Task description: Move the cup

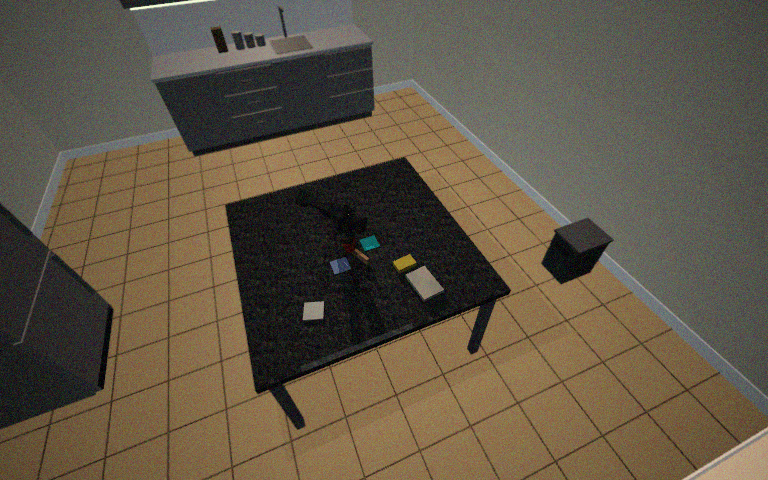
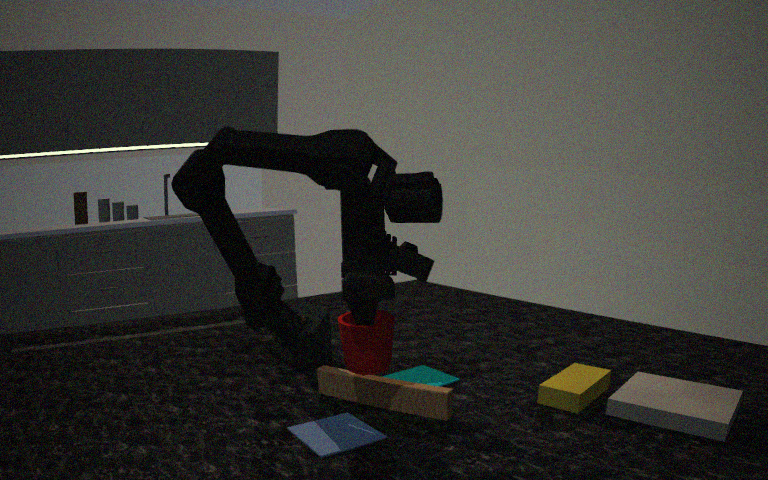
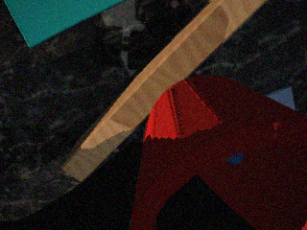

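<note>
A red cup [image 1: 349, 248] [image 2: 368, 348] [image 3: 187, 149] looks upright and raised off the table, close to the wooden bar. My gripper [image 2: 365, 319] points down at its rim and is shut on the cup's wall. A blue marble [image 3: 235, 158] shows inside the cup; other marbles cannot be made out. The teal pad [image 1: 369, 242] [image 2: 421, 374] [image 3: 58, 16] lies beyond the bar in the exterior view, partly hidden there by the bar. The blue pad [image 1: 339, 266] [image 2: 339, 435] [image 3: 284, 98] lies on the bar's other side, with nothing on it.
The wooden bar [image 1: 361, 256] [image 2: 385, 392] [image 3: 158, 81] stands between the two pads. A yellow block [image 1: 404, 263] [image 2: 574, 387] and a pale slab [image 1: 424, 283] [image 2: 673, 399] lie farther right. A white square [image 1: 313, 310] lies near the front left in the top view.
</note>
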`<state>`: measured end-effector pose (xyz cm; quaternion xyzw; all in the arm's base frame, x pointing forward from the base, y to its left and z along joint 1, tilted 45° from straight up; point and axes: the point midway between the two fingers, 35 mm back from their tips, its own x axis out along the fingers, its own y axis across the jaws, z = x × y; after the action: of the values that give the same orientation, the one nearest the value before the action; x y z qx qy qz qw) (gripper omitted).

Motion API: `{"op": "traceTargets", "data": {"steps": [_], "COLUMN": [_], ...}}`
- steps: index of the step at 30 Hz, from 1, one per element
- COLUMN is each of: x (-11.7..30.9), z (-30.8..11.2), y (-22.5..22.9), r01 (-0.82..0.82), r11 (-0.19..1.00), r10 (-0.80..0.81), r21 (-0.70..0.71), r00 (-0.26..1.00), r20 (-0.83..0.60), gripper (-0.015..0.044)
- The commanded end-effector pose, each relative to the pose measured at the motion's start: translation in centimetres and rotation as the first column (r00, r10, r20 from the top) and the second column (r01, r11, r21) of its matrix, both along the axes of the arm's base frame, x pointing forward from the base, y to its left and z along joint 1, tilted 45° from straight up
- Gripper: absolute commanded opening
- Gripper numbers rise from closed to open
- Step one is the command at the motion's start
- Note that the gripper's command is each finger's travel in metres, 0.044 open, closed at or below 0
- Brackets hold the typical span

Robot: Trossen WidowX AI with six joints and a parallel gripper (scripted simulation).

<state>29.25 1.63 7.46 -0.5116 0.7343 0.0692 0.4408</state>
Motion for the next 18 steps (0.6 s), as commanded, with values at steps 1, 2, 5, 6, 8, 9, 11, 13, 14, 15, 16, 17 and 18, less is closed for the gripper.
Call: {"op": "traceTargets", "data": {"steps": [1, 2, 5, 6, 8, 9, 11, 13, 14, 15, 16, 17, 18], "x": [-0.5, -0.6, -0.8, -0.9, -1.0, -1.1, -1.3, -1.5, -1.5, -1.6, -1.7, -1.8, -1.9], "z": [-0.9, -1.1, -1.6, -1.8, -2.2, -2.3, -2.7, -3.1, -3.2, -3.4, -3.6, -3.8, -4.0], "y": [1.0, 1.2, 1.9, 2.1, 2.5, 2.7, 3.2, 3.6, 3.8, 4.0, 4.2, 4.5, 4.7], "r01": [0.0, 0.0, 0.0, 0.0, 0.0, 0.0, 0.0, 0.0, 0.0, 0.0, 0.0, 0.0, 0.0], "r11": [1.0, 1.0, 1.0, 1.0, 1.0, 1.0, 1.0, 1.0, 1.0, 1.0, 1.0, 1.0, 1.0], "r10": [0.0, 0.0, 0.0, 0.0, 0.0, 0.0, 0.0, 0.0, 0.0, 0.0, 0.0, 0.0, 0.0], "r21": [0.004, 0.004, 0.005, 0.005, 0.005, 0.005, 0.005, 0.006, 0.006, 0.006, 0.006, 0.006, 0.007], "r00": [1.0, 1.0, 1.0, 1.0, 1.0, 1.0, 1.0, 1.0, 1.0, 1.0, 1.0, 1.0, 1.0], "r20": [-0.004, -0.004, -0.004, -0.004, -0.004, -0.004, -0.004, -0.004, -0.004, -0.004, -0.004, -0.004, -0.004], "gripper": [0.0, 0.0, 0.0, 0.0, 0.0, 0.0, 0.0, 0.0, 0.0, 0.0, 0.0, 0.0, 0.0]}}
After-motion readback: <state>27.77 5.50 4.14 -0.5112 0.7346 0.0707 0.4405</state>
